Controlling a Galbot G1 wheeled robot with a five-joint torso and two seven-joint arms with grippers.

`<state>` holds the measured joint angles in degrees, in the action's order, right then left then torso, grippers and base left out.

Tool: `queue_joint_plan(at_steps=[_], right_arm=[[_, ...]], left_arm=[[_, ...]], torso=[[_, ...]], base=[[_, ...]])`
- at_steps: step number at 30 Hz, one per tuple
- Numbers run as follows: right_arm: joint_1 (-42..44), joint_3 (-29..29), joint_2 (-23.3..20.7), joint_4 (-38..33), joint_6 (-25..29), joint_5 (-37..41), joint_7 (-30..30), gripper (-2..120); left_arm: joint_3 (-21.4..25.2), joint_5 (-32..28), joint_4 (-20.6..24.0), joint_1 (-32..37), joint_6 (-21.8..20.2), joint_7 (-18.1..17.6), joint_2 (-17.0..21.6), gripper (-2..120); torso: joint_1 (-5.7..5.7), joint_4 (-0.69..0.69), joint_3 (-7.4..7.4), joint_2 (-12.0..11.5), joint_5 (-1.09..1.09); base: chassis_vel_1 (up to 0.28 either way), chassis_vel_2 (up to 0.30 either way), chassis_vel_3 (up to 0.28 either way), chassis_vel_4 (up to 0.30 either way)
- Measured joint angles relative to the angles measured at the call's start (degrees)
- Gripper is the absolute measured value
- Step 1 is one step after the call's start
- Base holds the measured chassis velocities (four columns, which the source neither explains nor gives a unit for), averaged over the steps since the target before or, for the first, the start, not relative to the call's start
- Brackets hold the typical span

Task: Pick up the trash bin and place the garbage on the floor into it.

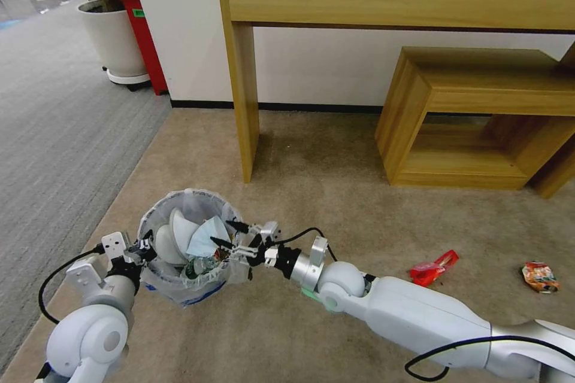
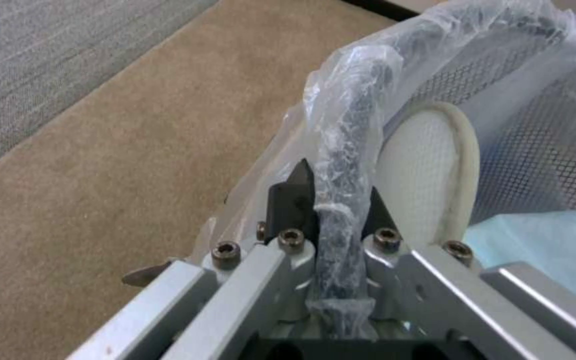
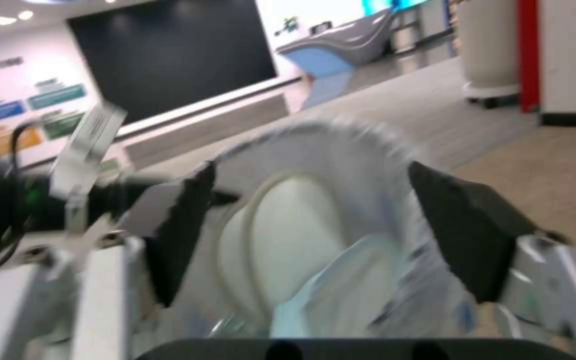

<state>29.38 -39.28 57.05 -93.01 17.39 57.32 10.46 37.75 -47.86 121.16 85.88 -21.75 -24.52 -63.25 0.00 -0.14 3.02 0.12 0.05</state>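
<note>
Here the left gripper [image 2: 338,200] pinches the upright trash bin [image 1: 179,287] rim.

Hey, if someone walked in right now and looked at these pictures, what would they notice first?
First, the trash bin, stuffed with white slippers and a pale blue mask, its rim clamped by the left gripper. The right gripper hangs open over it. A red wrapper and an orange packet lie on the beige carpet, to the right.
</note>
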Motion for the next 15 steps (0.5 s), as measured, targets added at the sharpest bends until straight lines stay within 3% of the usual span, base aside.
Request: queue_joint_plan(at_steps=[5, 15], right_arm=[[1.86, 5.1, -1.39, -1.69, -0.57, 0.54, -0.93, 97], [5.36, 11.35, -2.61, -5.01, -1.67, 1.0, -3.45, 100]], left_arm=[[-0.45, 0.48, -0.66, -0.09, -0.29, 0.52, 0.05, 2], [-0.73, 2.12, -0.93, -0.06, -1.43, 1.31, -0.17, 2]], torso=[[0.0, -0.01, 0.0, 0.0, 0.0], [0.0, -0.01, 0.0, 0.0, 0.01]], base=[[0.0, 0.0, 0.0, 0.0], [0.0, 0.0, 0.0, 0.0]])
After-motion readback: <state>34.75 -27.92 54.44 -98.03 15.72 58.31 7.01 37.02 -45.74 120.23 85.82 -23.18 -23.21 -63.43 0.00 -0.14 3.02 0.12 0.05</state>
